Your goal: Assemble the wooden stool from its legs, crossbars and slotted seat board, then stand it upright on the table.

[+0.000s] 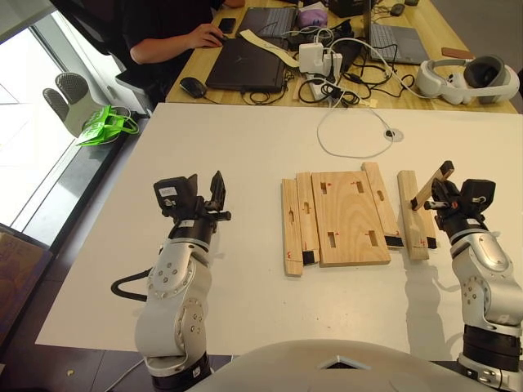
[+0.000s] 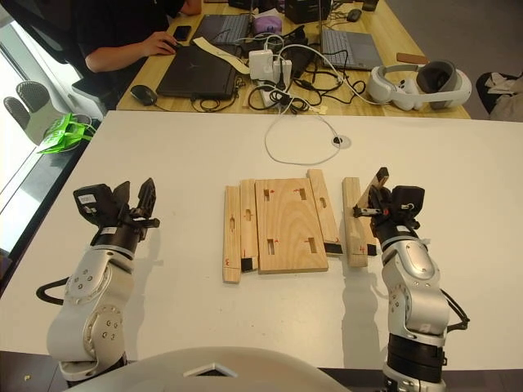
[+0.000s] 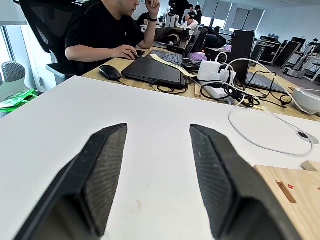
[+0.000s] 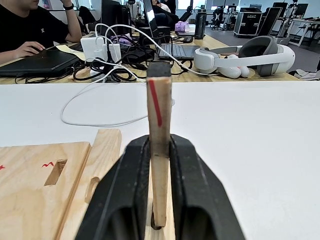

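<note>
The slotted seat board lies flat in the middle of the white table. Two wooden strips lie against its left edge and two more on its right side. My right gripper hovers just above the rightmost strip and is shut on a short wooden crossbar, which is tilted upward and bears a red line. My left gripper is open with nothing in it, above bare table well to the left of the parts; its fingers stand wide apart, and a corner of the seat board shows beyond them.
A white cable loops on the table behind the parts. Beyond the far edge is a wooden desk with laptops, chargers and a white headset; a person sits there. The table's left half and front are bare.
</note>
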`<control>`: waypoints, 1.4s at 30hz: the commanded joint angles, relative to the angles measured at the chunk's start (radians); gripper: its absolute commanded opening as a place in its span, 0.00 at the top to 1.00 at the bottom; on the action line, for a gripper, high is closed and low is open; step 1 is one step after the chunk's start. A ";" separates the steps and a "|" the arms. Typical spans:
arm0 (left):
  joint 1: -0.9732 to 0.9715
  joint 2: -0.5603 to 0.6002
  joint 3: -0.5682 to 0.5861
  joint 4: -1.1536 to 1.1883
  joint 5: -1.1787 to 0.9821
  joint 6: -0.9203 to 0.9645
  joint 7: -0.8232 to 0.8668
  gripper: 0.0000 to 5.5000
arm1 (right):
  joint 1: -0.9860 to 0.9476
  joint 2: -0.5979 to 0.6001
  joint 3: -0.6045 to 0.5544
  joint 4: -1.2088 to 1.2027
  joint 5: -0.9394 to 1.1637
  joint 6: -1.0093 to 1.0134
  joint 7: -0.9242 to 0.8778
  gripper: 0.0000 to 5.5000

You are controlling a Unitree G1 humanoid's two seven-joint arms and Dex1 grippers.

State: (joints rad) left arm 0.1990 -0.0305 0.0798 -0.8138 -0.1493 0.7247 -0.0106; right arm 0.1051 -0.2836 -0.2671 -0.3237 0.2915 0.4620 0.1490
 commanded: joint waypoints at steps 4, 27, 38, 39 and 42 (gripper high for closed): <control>0.001 0.014 -0.011 -0.004 0.000 -0.008 0.014 0.58 | -0.014 -0.024 0.064 0.016 -0.031 0.058 0.026 0.93; 0.021 0.037 -0.032 -0.019 0.014 -0.049 0.038 0.58 | 0.054 -0.071 -0.007 0.081 0.023 0.237 0.023 0.93; -0.004 0.041 -0.028 -0.002 0.010 -0.062 0.045 0.58 | -0.029 -0.115 0.090 0.213 -0.084 -0.014 0.096 0.93; -0.007 0.044 -0.027 0.000 0.010 -0.064 0.044 0.58 | -0.053 -0.108 0.083 0.246 -0.080 -0.042 0.100 0.93; -0.028 0.067 -0.044 0.014 0.025 -0.074 0.031 0.58 | -0.146 -0.069 0.028 0.399 -0.037 -0.165 0.110 0.93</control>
State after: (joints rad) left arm 0.1897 0.0184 0.0475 -0.8124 -0.1362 0.6562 0.0302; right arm -0.0199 -0.3866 -0.2209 -0.0414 0.2340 0.3195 0.2528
